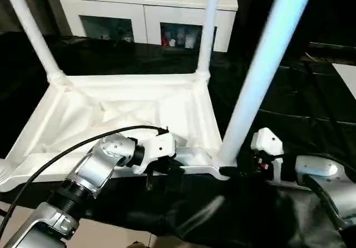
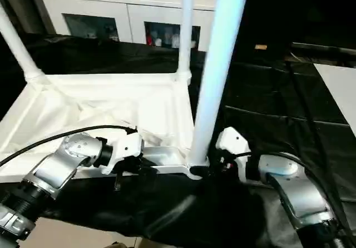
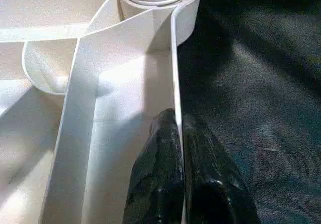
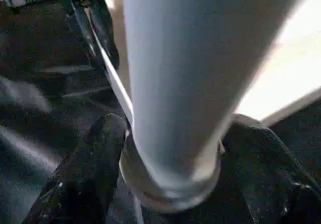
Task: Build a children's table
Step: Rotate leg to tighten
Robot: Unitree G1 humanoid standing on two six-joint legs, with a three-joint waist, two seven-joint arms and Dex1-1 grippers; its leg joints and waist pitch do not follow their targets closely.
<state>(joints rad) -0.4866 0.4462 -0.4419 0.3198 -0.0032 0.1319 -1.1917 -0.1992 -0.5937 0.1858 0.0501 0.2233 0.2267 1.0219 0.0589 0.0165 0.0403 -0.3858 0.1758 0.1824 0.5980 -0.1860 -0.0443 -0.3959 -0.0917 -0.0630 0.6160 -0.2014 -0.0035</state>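
You have the tabletop (image 1: 133,114) lying underside up on the black-draped work table (image 1: 300,98), with four legs standing in its corner sockets: far left (image 1: 30,28), far right (image 1: 207,25), the near right leg (image 1: 267,59) and the near left one (image 1: 8,175), which runs out of view; so I judge no leg is left to fit. Your left gripper (image 3: 179,148) is pinched on the tabletop's near rim, a grip the left wrist view makes plain. Your right gripper (image 4: 173,184) stands spread around the near right leg's base, fingers on either side, as the right wrist view shows.
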